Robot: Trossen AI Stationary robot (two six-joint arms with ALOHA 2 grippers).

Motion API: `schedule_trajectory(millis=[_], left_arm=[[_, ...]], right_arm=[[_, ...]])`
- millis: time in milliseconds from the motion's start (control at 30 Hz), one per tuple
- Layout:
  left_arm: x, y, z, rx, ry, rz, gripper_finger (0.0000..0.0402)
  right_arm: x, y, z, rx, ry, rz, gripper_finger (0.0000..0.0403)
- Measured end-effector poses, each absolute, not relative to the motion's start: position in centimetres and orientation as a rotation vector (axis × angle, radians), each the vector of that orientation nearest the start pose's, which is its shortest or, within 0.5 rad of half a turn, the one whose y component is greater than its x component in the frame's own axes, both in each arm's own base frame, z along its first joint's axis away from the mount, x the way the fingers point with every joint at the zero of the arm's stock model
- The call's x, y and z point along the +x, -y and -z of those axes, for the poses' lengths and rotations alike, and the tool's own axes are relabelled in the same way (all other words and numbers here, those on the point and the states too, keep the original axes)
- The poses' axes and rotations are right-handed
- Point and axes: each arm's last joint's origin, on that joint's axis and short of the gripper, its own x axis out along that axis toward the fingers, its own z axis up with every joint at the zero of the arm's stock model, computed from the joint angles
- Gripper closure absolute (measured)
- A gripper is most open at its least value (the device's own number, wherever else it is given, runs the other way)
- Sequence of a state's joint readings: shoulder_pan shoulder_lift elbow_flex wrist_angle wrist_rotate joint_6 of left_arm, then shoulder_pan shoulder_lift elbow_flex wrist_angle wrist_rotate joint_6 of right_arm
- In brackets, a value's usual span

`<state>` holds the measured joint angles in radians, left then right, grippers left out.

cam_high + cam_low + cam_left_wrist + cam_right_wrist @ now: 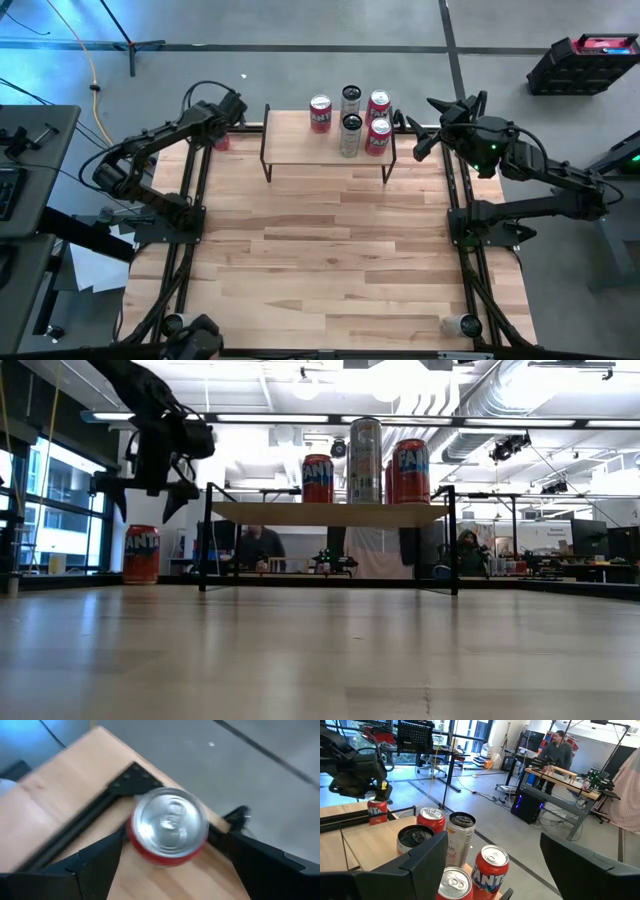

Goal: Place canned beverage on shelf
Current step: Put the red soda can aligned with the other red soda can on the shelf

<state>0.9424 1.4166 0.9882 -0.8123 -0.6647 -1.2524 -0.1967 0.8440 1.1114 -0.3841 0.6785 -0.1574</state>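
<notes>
A red Fanta can (141,553) stands upright on the tabletop at the far left corner, its silver top (170,821) facing my left wrist camera. My left gripper (150,500) hovers just above it, open and slanting down, a finger on either side of the can's top (167,840) without touching. The shelf (328,150) stands at the table's far edge and carries several upright cans, red (320,113) and silver (350,135). My right gripper (425,128) waits open and level, right of the shelf and above the table.
The black frame rail (85,825) and its corner bracket run right beside the can on the table. The shelf's left end (290,145) is bare plank. A wide bare stretch of tabletop (330,260) lies nearer. People sit at desks (559,751) in the room beyond.
</notes>
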Motion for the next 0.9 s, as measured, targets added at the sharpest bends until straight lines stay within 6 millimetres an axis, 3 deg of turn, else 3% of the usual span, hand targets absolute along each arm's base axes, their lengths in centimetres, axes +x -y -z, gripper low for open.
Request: schedule_trajectory(millis=[200,567,900], left_arm=[[14.5,-22.3,-23.4,-0.992,-0.180,-2.027,0.0053],[15.5,-22.7,-20.5,-1.026,-0.236,-2.112,0.0053],[13.9,-23.9,-19.8,-1.035,-0.220,-2.206,0.0053]], right_arm=[[14.8,4.8,-41.2,-0.177,-0.192,0.862,0.0100],[14.7,4.8,-40.3,-0.117,-0.253,0.861,0.0100],[14.6,4.8,-40.3,-0.110,-0.256,0.862,0.0100]])
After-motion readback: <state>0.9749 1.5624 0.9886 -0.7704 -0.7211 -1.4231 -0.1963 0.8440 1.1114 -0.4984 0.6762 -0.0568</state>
